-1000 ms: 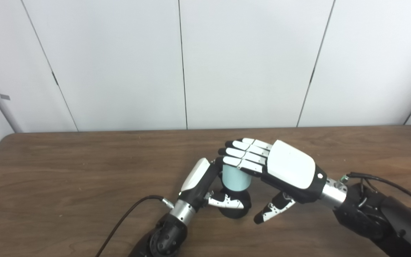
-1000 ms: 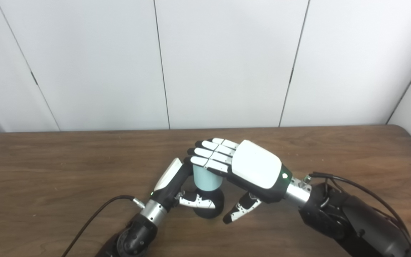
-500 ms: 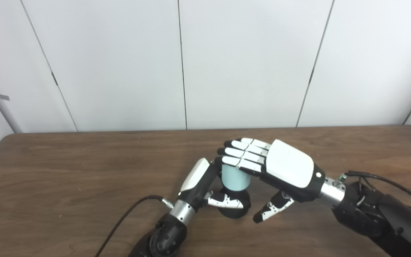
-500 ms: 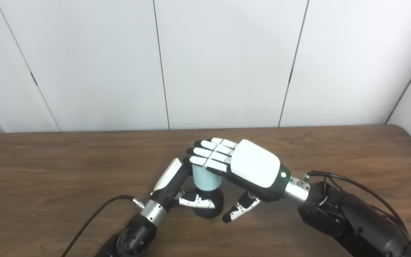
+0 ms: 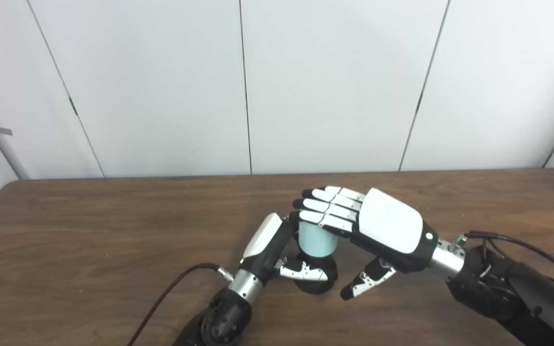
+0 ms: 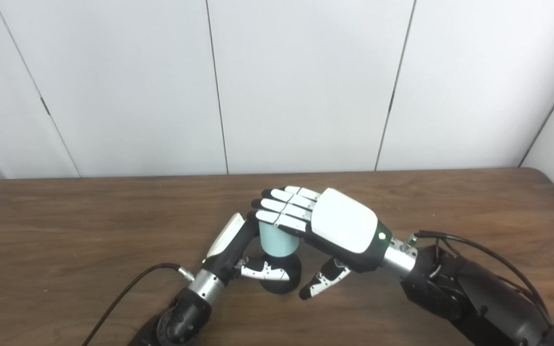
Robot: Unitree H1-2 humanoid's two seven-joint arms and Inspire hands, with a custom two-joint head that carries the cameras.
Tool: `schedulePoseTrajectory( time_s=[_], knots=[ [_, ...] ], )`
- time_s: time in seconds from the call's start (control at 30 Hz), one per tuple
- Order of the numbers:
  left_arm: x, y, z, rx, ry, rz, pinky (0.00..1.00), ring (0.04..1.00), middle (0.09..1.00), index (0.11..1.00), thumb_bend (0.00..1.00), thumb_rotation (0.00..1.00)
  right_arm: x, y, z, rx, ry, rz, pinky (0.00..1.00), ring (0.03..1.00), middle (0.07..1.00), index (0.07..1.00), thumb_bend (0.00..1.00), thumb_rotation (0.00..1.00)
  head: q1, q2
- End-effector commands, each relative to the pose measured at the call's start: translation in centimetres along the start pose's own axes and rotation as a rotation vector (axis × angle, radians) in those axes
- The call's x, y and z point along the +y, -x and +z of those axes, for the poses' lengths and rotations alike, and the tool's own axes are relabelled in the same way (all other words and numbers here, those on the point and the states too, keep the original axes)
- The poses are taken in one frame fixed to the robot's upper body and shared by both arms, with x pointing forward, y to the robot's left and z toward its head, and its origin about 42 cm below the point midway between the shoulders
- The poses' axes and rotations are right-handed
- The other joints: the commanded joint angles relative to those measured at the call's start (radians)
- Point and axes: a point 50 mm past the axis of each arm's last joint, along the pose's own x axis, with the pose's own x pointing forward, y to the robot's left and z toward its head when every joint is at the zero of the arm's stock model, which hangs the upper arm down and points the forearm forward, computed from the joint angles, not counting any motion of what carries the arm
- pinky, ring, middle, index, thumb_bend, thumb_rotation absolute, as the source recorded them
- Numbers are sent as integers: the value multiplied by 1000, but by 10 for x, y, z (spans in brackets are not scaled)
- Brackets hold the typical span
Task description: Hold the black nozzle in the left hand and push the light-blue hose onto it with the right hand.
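Observation:
My left hand [image 5: 268,242] is shut on the black nozzle [image 5: 313,287], which stands on the table near the middle; its thumb wraps the nozzle's front. The light-blue hose [image 5: 317,243], a short upright cylinder, sits on top of the nozzle. My right hand [image 5: 384,226] lies flat, palm down, over the hose's top end. Its fingers [image 5: 330,207] are stretched out across the top and its thumb hangs apart below, to the right of the nozzle. It grips nothing. The joint between hose and nozzle shows just above my left thumb.
A wooden table [image 5: 89,240] spans the view, with a white panelled wall behind its far edge. A black cable [image 5: 171,288] runs from my left wrist to the bottom edge. Another cable [image 5: 512,242] loops at my right wrist.
My right hand and forearm have stayed still over the hose. The left hand, nozzle and hose have not visibly moved.

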Motion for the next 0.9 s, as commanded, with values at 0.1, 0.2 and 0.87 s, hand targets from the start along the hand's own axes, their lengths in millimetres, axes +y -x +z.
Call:
schedulePoseTrajectory(
  time_s=[0.1, 0.2, 0.87],
  knots=[
    [-30, 52, -44, 207, -8, -117, 321, 404, 490, 491, 511, 77, 31, 22, 4, 4, -11, 187, 868, 912, 907, 899, 704, 240, 1, 3],
    [-31, 52, -43, 205, -8, -117, 317, 401, 488, 491, 511, 77, 35, 23, 5, 5, -17, 194, 870, 912, 907, 899, 704, 240, 0, 4],
    [-31, 52, -45, 208, -13, -123, 330, 418, 493, 491, 511, 77, 30, 24, 5, 6, 24, 166, 905, 938, 928, 918, 708, 235, 1, 3]
  ],
)
